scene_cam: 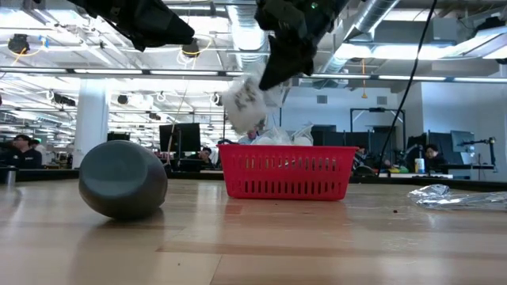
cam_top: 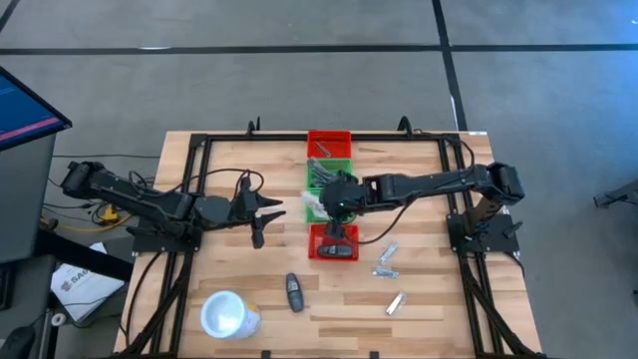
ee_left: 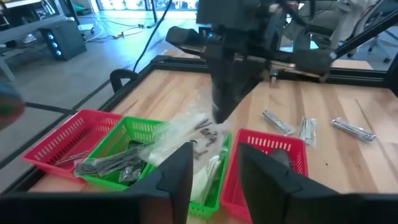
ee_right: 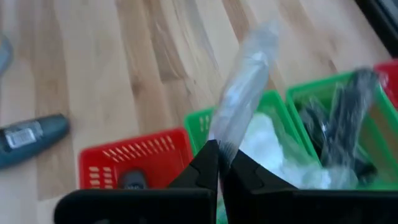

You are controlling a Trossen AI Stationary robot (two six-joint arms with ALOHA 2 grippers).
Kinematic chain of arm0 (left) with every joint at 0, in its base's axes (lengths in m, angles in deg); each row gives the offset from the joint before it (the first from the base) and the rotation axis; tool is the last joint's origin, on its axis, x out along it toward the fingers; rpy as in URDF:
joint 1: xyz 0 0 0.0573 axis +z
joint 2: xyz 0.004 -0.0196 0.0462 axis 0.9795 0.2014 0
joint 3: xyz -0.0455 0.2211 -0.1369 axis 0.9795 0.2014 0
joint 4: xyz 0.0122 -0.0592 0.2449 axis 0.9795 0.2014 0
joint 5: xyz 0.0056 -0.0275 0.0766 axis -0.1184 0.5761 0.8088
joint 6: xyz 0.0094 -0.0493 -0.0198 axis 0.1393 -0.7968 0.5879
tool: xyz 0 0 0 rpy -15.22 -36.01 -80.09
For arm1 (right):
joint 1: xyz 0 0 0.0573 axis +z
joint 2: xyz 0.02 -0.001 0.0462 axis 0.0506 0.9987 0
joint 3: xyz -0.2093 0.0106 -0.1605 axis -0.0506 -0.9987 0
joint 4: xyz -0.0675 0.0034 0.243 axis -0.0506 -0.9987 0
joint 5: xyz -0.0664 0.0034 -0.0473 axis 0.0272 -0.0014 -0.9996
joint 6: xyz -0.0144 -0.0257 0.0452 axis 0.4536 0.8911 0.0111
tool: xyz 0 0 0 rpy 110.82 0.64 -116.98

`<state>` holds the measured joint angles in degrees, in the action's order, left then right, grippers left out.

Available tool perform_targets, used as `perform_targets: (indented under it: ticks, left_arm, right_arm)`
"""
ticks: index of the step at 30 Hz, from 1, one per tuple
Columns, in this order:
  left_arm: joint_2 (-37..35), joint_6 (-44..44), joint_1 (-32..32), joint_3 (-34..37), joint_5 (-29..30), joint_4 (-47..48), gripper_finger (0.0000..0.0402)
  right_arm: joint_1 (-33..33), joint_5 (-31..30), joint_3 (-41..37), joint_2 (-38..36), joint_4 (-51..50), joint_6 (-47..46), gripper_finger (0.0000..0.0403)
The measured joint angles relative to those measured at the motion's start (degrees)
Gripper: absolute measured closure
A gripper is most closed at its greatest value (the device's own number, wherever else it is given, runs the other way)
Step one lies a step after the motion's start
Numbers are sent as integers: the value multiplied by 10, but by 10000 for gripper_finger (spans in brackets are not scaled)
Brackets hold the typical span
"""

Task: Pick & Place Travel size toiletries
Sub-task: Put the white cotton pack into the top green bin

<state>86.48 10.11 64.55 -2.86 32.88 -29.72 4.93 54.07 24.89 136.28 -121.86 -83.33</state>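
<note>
1. Right end effector (ee_right: 219, 163) pinches a clear crinkly packet (ee_right: 244, 93) by its end, hanging above the green bin (ee_left: 134, 134); likely for sorting.
2. Left end effector (cam_top: 267, 215) spread, idle over the worktop (cam_top: 429, 299).
3. More packets (cam_top: 387, 261) lie loose nearby.

Counter (cam_top: 239, 289): pale planked wood, smooth, with a satin sheen. Red rectangular bin (scene_cam: 287, 171) and green rectangular bin (ee_left: 127, 140): moulded plastic lattice, slightly glossy. Clear crinkly packet (ee_right: 244, 87): thin transparent film, wrinkled, shiny. Right pincer (ee_right: 219, 163): matt black plastic. Dark oblong piece (scene_cam: 123, 180): smooth matt grey. Slim silver tubes (ee_left: 353, 129): metallic, reflective.
</note>
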Motion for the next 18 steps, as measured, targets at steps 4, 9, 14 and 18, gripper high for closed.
perform_targets:
  ticks: [4,9,14,18]
  left_arm:
    - [0,-1,0,0,-3,1,280]
    - [0,-2,0,0,-3,3,284]
    - [0,-2,0,0,-3,4,284]
    - [0,-2,0,0,-3,5,286]
  right_arm:
    - [-12,20,-5,-1,-26,-17,403]
    - [-22,46,-28,-1,-25,-35,403]
    - [-34,74,-57,-1,-8,-42,403]
    - [-49,79,-69,-1,3,-49,403]
